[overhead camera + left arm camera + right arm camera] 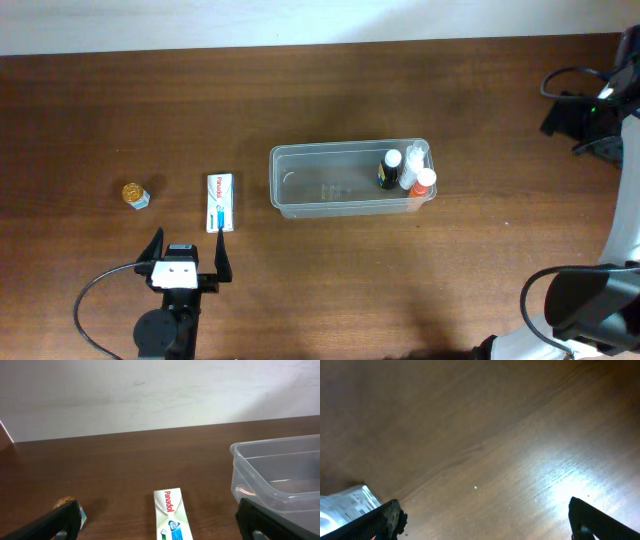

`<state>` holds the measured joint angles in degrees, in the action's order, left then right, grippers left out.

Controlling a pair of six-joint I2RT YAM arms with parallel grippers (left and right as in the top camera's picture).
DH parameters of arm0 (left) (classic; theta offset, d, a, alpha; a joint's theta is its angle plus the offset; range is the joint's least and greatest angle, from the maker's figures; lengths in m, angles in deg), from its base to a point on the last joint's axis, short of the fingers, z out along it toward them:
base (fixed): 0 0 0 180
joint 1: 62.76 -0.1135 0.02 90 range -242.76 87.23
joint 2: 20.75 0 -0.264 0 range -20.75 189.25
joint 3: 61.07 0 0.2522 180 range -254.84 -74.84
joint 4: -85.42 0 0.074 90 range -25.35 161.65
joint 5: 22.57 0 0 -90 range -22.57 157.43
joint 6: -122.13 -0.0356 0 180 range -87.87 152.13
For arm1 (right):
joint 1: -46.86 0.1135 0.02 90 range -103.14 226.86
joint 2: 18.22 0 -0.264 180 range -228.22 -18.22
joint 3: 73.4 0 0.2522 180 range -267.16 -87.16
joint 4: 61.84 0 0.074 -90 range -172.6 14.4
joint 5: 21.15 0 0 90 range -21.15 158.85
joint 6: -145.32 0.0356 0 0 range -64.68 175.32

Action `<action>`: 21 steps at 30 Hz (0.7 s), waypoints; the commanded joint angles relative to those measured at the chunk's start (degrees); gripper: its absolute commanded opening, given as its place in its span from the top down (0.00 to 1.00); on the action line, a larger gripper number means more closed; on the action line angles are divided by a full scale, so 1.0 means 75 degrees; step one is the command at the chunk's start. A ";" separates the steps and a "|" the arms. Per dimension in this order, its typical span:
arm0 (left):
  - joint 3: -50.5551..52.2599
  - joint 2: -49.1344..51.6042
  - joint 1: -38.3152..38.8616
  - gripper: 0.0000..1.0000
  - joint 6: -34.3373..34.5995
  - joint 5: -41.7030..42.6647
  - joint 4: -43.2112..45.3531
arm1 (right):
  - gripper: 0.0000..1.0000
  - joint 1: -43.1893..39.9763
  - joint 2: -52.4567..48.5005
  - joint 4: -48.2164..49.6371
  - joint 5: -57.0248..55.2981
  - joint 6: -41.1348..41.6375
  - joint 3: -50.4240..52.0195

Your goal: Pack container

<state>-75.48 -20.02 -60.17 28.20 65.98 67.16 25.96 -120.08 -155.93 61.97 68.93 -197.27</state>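
Observation:
The clear plastic container (330, 150) lies at the table's middle. At its right end stand a dark bottle with a white cap (389, 170), a white bottle (413, 162) and a white-capped red bottle (424, 183). A white Panadol box (220, 202) lies left of the container. A small amber jar (135, 195) sits further left. My left gripper (187, 255) is open and empty just in front of the box. In the left wrist view the box (169, 505) lies between the open fingers (159, 519), with the container (260, 477) at the right. My right gripper (485, 517) is open and empty over bare wood.
The right arm (600, 110) hangs at the table's far right edge. A corner of the container (347, 502) shows at the lower left of the right wrist view. The amber jar (64, 503) peeks out behind the left finger. A pale wall runs behind the table.

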 commanded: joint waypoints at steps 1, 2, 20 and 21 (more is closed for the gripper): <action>0.0015 -0.0044 -0.0032 0.01 -0.0119 0.0087 -0.0038 | 0.02 -0.0017 0.0015 0.0032 -0.0178 0.0114 0.0131; 0.0015 -0.0044 -0.0032 0.01 -0.0119 0.0087 -0.0038 | 0.02 -0.0017 0.0015 0.0032 -0.0178 0.0114 0.0131; 0.0015 -0.0044 -0.0032 0.01 -0.0122 0.0082 -0.0035 | 0.02 -0.0017 0.0015 0.0090 -0.0064 0.0114 0.0131; 0.0015 -0.0044 -0.0032 0.01 -0.0119 0.0085 -0.0035 | 0.02 -0.0017 0.0015 0.0090 -0.0064 0.0114 0.0131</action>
<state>-75.48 -20.02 -60.17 28.20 65.98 67.16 25.96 -120.08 -155.45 62.02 69.06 -196.68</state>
